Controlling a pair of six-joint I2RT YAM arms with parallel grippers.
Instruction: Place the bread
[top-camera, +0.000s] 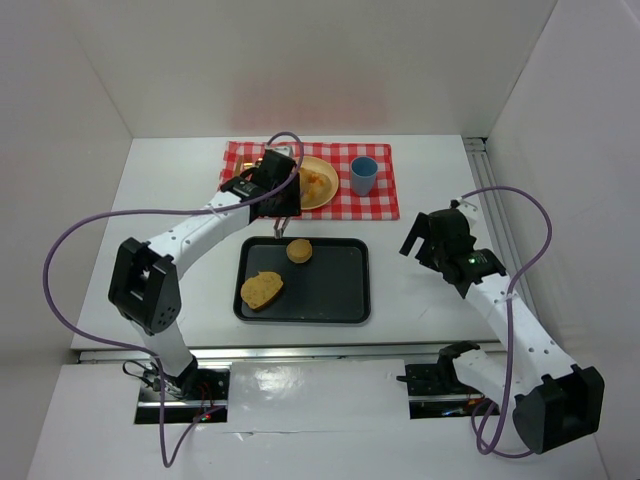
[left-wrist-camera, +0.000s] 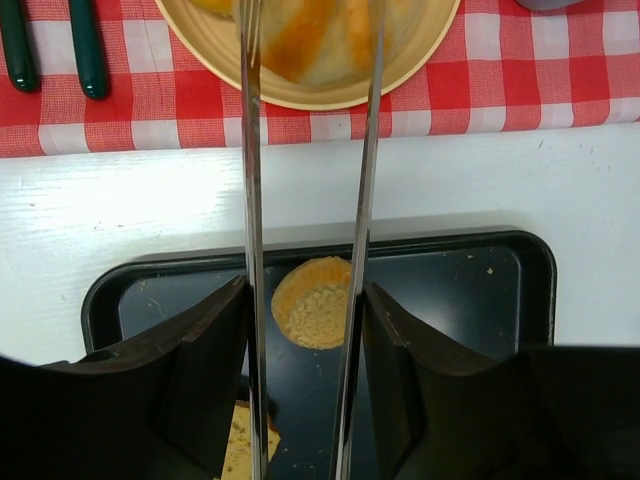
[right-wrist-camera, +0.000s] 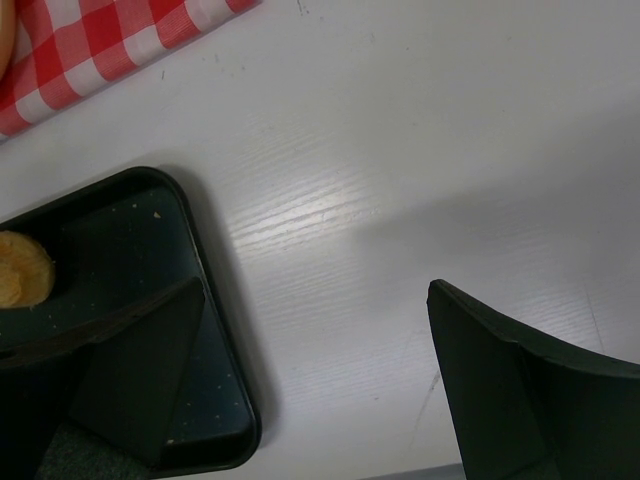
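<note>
A round bun (top-camera: 299, 251) and a bread slice (top-camera: 262, 290) lie on the black tray (top-camera: 340, 295). My left gripper (top-camera: 273, 200) hovers over the tray's far edge, partly open around metal tongs (top-camera: 279, 229). In the left wrist view the tong blades (left-wrist-camera: 250, 200) run between my fingers, with the left gripper (left-wrist-camera: 303, 290) above the bun (left-wrist-camera: 315, 305); the slice (left-wrist-camera: 245, 445) shows at the bottom. A yellow plate (top-camera: 318, 183) holds orange food. My right gripper (top-camera: 420, 240) is open and empty, over bare table right of the tray (right-wrist-camera: 215, 400); the right wrist view shows the right gripper (right-wrist-camera: 315, 290) and the bun (right-wrist-camera: 20, 270).
A red checkered cloth (top-camera: 380, 205) at the back carries the plate, a blue cup (top-camera: 363, 176) and green-handled cutlery (left-wrist-camera: 90, 50). White walls enclose the table on three sides. A metal rail (top-camera: 495, 215) runs along the right edge.
</note>
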